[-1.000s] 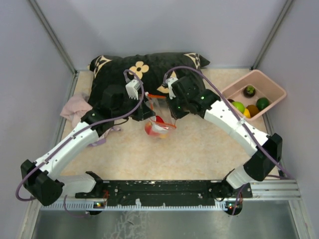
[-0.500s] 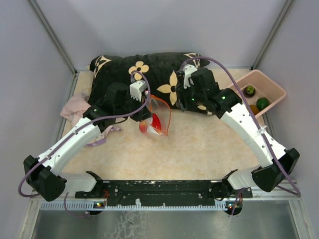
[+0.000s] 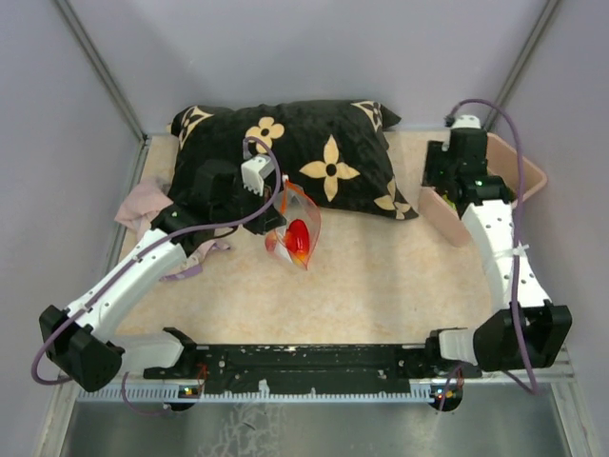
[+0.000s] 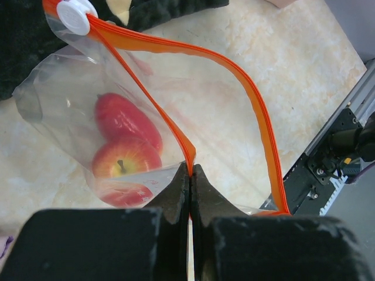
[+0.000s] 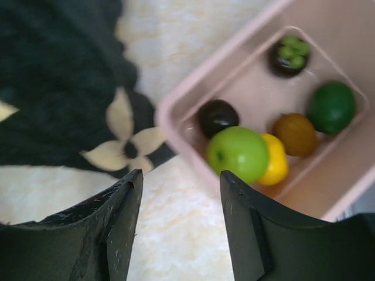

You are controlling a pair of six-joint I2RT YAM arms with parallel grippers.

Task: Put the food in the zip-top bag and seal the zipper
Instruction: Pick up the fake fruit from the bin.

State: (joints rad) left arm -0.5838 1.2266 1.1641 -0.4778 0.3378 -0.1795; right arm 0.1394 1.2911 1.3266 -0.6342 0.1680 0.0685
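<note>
The clear zip-top bag [image 3: 297, 228] hangs in front of the pillow with its mouth open. In the left wrist view the bag [image 4: 64, 99] holds red toy fruits [image 4: 126, 157]. My left gripper [image 4: 191, 170] is shut on the orange zipper strip [image 4: 258, 111]; it also shows in the top view [image 3: 274, 217]. A white slider [image 4: 76, 12] sits at the strip's far end. My right gripper [image 5: 181, 181] is open and empty above the near-left rim of the pink bin [image 5: 176, 117]. The bin holds a green apple [image 5: 239, 153], a yellow piece [image 5: 276, 163] and several darker pieces.
A black flowered pillow [image 3: 304, 152] lies across the back of the table. A pink cloth [image 3: 143, 205] lies at the left under my left arm. The pink bin [image 3: 528, 176] stands at the back right. The black rail [image 3: 304, 367] runs along the near edge.
My right arm has swung away from the bag to the right and now hovers over the pink bin. My left gripper still holds the bag, which hangs a little lower.
</note>
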